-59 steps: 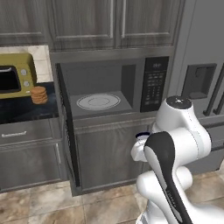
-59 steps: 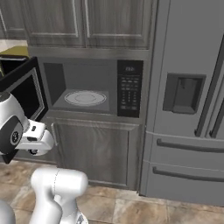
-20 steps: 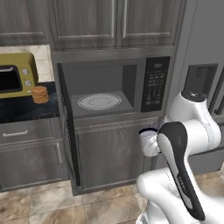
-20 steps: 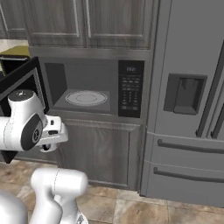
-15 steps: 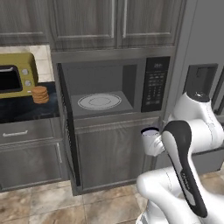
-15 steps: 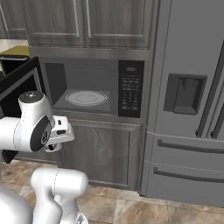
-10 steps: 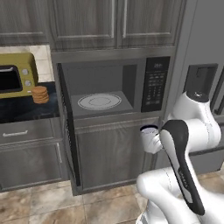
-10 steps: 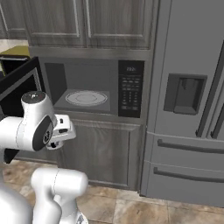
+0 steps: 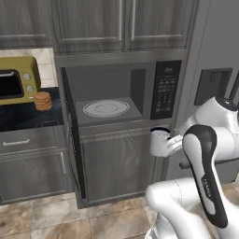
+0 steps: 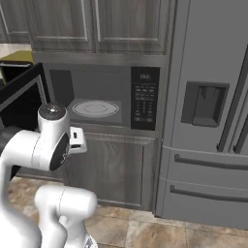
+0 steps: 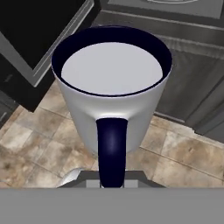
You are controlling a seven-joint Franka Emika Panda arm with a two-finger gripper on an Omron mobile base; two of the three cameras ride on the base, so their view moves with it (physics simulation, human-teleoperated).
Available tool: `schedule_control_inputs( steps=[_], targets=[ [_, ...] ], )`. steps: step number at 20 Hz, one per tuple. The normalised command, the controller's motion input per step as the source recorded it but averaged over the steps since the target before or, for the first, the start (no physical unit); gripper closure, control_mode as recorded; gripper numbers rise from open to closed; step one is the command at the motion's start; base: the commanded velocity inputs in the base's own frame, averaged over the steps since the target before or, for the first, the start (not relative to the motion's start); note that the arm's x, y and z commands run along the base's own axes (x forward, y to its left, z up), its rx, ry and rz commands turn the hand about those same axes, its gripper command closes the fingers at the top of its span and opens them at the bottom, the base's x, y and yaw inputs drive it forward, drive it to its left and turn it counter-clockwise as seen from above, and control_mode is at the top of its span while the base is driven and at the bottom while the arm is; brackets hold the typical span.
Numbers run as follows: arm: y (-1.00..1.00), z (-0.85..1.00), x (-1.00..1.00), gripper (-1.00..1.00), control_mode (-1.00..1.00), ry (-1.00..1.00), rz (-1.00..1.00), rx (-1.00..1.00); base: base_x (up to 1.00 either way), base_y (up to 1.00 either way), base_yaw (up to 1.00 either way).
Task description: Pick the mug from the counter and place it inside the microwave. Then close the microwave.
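The mug (image 11: 111,94), white with a dark rim and dark handle, hangs upright in the air, and my gripper (image 9: 168,143) is shut on it from the handle side. In the left base view the mug (image 9: 158,139) sits just below the microwave's keypad panel (image 9: 164,88), right of and slightly under the open cavity. The microwave (image 9: 109,91) stands open, its dark door (image 9: 71,140) swung out to the left, and the white turntable (image 9: 106,108) lies bare inside. The black counter (image 9: 23,119) runs off to the left. In the right base view my hand (image 10: 77,139) is in front of the cabinet under the turntable (image 10: 95,107).
A mustard toaster oven (image 9: 16,80) and a stack of biscuits (image 9: 43,100) stand on the counter. Grey cabinets sit above and below the microwave. A grey fridge (image 10: 208,111) fills the right side. The open door (image 10: 19,94) juts out on the left of the right base view.
My arm has carried the mug a little upward and closer to the microwave's front; the grip has stayed shut on it. The microwave door has not moved.
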Motion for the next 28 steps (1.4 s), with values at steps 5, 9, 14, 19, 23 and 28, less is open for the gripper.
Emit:
schedule_control_inputs(
  steps=[5, 9, 14, 19, 23, 28],
  targets=[
    [0.08, 0.26, 0.28, 1.00, -1.00, -0.01, -0.11, 0.11, 0.00, 0.00, 0.00],
    [0.22, 0.13, 0.45, 1.00, -1.00, -0.01, -0.13, 0.05, 0.00, 0.00, 0.00],
    [0.29, 0.24, 0.44, 1.00, -1.00, -0.02, -0.11, 0.00, 0.00, 0.00, 0.00],
    [0.12, 0.02, 0.27, 1.00, -1.00, 0.00, -0.10, 0.00, 0.00, 0.00, 0.00],
    [0.00, 0.00, 0.37, 1.00, -1.00, -0.01, -0.01, 0.00, 0.00, 0.00, 0.00],
    [0.00, 0.00, 0.40, 1.00, -1.00, 0.00, 0.00, 0.00, 0.00, 0.00, 0.00]
  ],
)
